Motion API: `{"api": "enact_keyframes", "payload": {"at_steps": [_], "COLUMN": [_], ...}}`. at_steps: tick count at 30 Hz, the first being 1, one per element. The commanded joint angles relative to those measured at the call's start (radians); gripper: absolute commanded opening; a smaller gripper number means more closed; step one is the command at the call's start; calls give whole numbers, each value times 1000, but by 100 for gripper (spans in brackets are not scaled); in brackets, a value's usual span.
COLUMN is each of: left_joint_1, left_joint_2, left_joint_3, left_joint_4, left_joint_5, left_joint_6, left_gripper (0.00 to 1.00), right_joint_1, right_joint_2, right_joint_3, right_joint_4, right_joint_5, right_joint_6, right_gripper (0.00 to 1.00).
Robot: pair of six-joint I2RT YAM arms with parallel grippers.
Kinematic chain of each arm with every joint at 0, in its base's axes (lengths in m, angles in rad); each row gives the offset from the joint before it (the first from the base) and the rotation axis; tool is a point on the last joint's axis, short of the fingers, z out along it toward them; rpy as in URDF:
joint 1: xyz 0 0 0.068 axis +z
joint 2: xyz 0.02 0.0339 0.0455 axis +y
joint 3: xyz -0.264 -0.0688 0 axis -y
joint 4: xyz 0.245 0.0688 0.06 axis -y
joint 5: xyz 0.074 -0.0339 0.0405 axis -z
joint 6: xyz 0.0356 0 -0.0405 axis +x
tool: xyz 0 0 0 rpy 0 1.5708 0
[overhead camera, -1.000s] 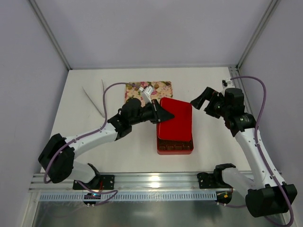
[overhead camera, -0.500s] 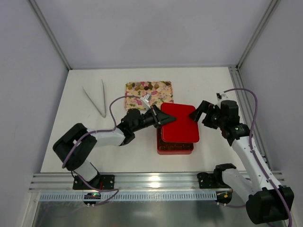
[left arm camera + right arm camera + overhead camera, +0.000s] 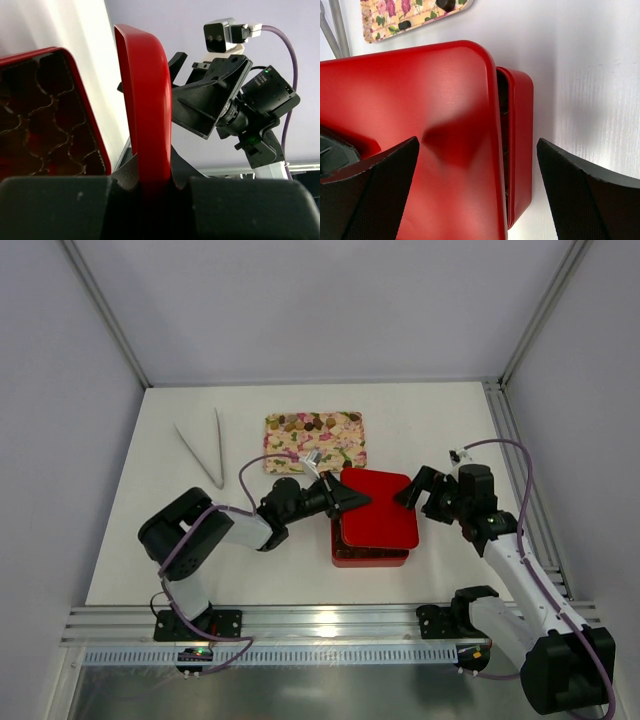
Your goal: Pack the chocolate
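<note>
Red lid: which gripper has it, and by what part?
The left gripper pinches the red lid by its left rim, one finger on each face. The right gripper is open beside the opposite edge, holding nothing.

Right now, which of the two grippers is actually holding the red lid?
The left gripper: its jaws pinch the red lid at its left edge. The right gripper is wide open by the opposite edge, gripping nothing.

The left gripper point(image 3: 344, 498) is pinching the left edge of the red lid point(image 3: 385, 515), which is held askew in the air above the red box point(image 3: 370, 558), while the right gripper point(image 3: 420, 500) is hovering wide open beside the lid's right edge, the chocolate point(image 3: 300, 423) is sitting on the flowered tray point(image 3: 345, 446), and the tongs point(image 3: 198, 453) are lying well to the left.
</note>
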Motion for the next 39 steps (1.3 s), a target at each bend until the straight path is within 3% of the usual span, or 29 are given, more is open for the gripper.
{"api": "enact_keyframes", "payload": {"at_steps": [1, 29, 39], "left_joint_1": [12, 49, 66], "left_joint_2": [27, 211, 190], "left_joint_3": [-30, -77, -93], "left_joint_4": [141, 393, 399], "left_joint_5": [29, 82, 96], "left_joint_6": [-27, -131, -140], "left_gripper": [0, 2, 21], "right_joint_1": [6, 58, 75], "right_joint_2": [-10, 16, 30], "right_joint_3": [-27, -96, -99], "right_joint_4": [74, 144, 152], "right_joint_5": [-5, -2, 9], "right_joint_6": [9, 52, 58], "right_gripper": [100, 100, 99]}}
